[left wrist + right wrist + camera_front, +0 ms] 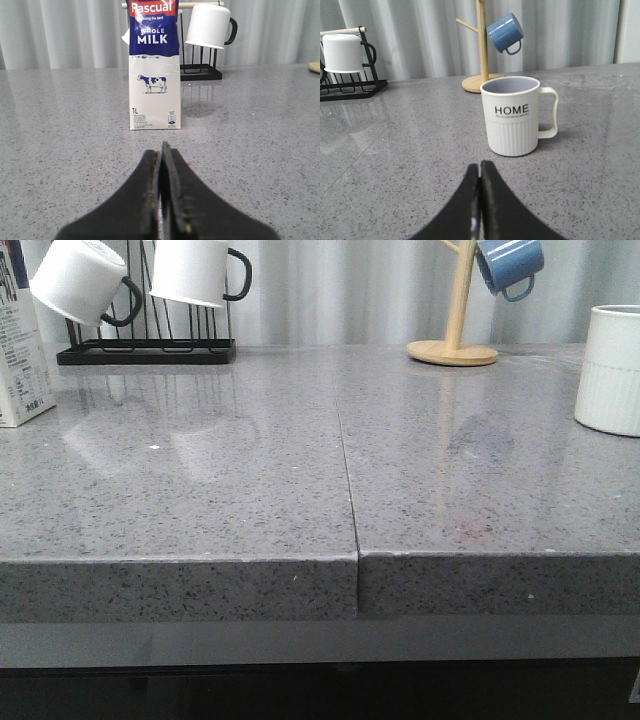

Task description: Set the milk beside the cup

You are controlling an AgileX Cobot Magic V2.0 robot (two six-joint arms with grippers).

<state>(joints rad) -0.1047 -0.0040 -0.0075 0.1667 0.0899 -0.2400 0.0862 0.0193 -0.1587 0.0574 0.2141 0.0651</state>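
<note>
The milk, a tall white-and-dark-blue carton with a cow picture, stands upright on the grey counter; in the front view the milk sits at the far left edge. The cup, a white ribbed mug marked "HOME" with a white handle, stands upright; in the front view the cup is at the far right. My left gripper is shut and empty, a short way in front of the carton. My right gripper is shut and empty, just short of the mug. Neither arm shows in the front view.
A black wire rack with two white black-handled mugs stands at the back left. A wooden mug tree holding a small blue mug stands at the back right. A seam splits the counter down the middle.
</note>
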